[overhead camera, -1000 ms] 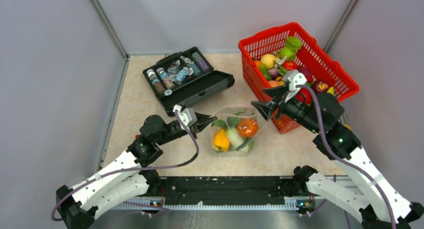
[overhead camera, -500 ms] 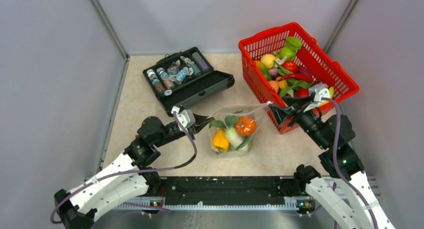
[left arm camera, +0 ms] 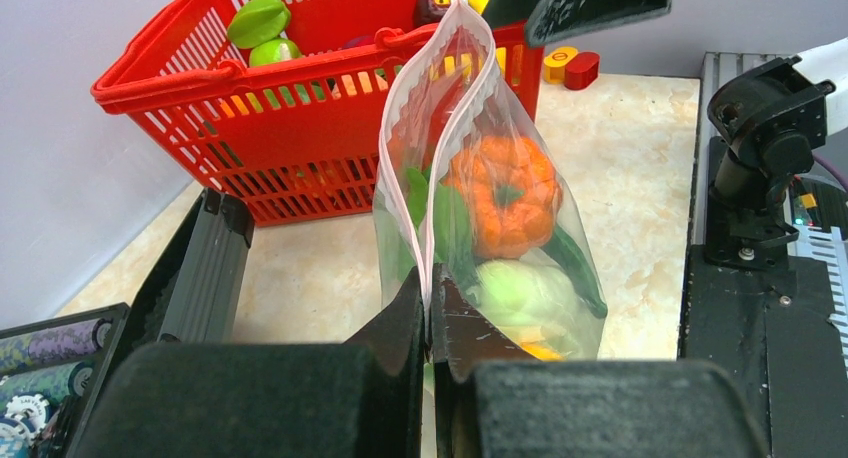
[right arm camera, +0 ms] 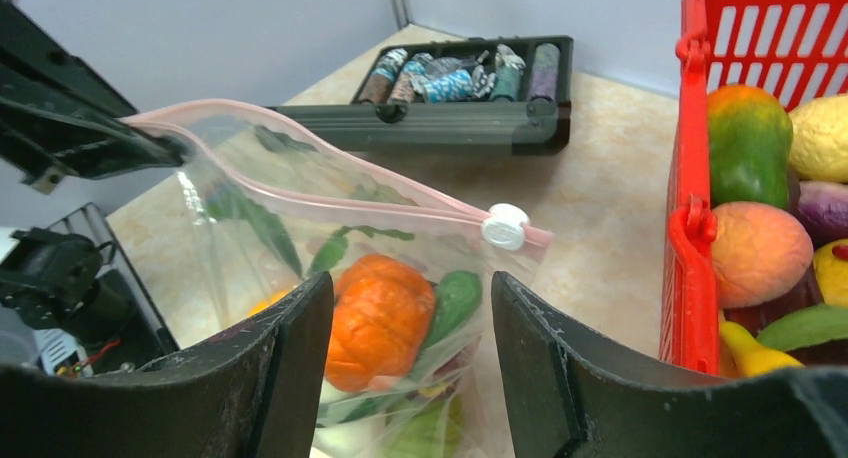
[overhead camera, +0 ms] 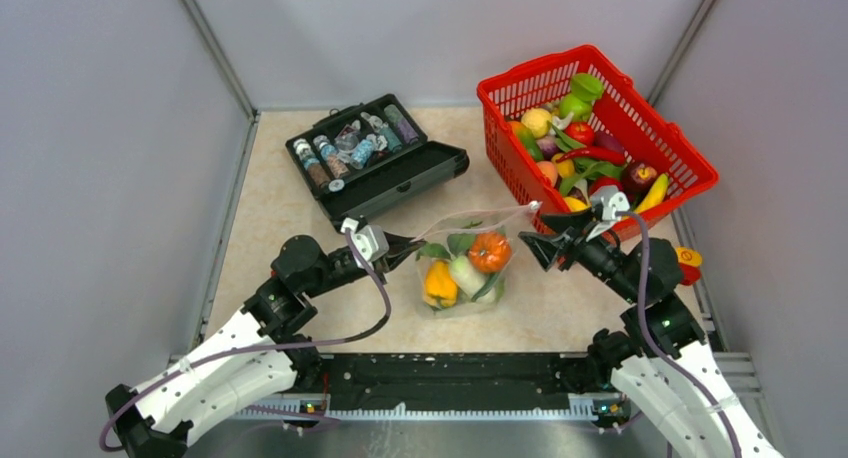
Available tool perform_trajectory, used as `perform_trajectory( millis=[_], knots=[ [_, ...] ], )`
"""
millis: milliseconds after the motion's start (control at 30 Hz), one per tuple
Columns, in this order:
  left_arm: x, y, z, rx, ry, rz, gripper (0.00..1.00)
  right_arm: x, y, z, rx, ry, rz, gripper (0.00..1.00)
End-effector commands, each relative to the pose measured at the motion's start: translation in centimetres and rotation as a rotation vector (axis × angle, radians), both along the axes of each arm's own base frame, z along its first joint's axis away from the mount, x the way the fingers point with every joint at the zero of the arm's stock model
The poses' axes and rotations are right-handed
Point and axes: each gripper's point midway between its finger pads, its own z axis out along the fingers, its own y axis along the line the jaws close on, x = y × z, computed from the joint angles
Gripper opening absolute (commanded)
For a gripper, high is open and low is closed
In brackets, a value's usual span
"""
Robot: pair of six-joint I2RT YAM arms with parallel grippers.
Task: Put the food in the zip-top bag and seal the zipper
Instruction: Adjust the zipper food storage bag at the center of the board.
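The clear zip-top bag (overhead camera: 465, 268) stands in the middle of the table and holds toy food: an orange tomato (overhead camera: 489, 252), a yellow pepper (overhead camera: 440, 281) and a white radish with green leaves (overhead camera: 467, 274). My left gripper (overhead camera: 408, 246) is shut on the left end of the pinkish zipper (left arm camera: 428, 268). The zipper (right arm camera: 330, 193) runs to a white slider (right arm camera: 504, 227) at its right end, and the two strips gape apart along the mouth. My right gripper (overhead camera: 533, 245) is open and empty, just right of the bag's slider end (overhead camera: 531, 210).
A red mesh basket (overhead camera: 690, 168) with more toy food stands at the back right, close behind my right gripper. An open black case (overhead camera: 425, 173) with small bottles lies at the back left. A small yellow and red item (overhead camera: 686, 263) lies by the right wall.
My right gripper has dropped from the basket's front and shifted left to the bag's slider end, staying open. The left gripper still holds the zipper end.
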Motion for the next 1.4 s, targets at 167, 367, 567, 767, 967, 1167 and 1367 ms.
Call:
perform_trajectory(
  millis=[167, 367, 567, 767, 967, 1167, 1367],
  knots=[
    [-0.9, 1.1, 2.4, -0.052, -0.063, 0.003, 0.00, 0.4, 0.1, -0.2, -0.007, -0.100, 0.012, 0.61],
    [-2.2, 0.7, 2.7, -0.050, -0.063, -0.066, 0.00, -1.0, 2.1, 0.6, -0.008, -0.159, 0.164, 0.63],
    [-2.3, 1.2, 2.5, -0.034, -0.055, -0.053, 0.00, -0.7, 3.1, -1.1, -0.056, -0.088, 0.256, 0.63],
    [-2.4, 2.9, 1.9, -0.003, -0.021, 0.015, 0.00, 0.1, 2.7, -0.9, -0.042, -0.128, 0.242, 0.63],
    [-3.1, 3.6, 2.1, -0.033, -0.038, 0.015, 0.00, -0.5, 3.0, -0.6, -0.055, -0.183, 0.296, 0.63],
    [-3.6, 3.1, 2.2, -0.012, -0.039, -0.026, 0.00, -0.8, 4.2, -1.7, -0.126, -0.196, 0.469, 0.66],
    [-3.9, 2.9, 2.2, -0.001, -0.021, -0.050, 0.00, -0.1, 4.5, -2.3, -0.217, -0.258, 0.540, 0.67]
  ],
)
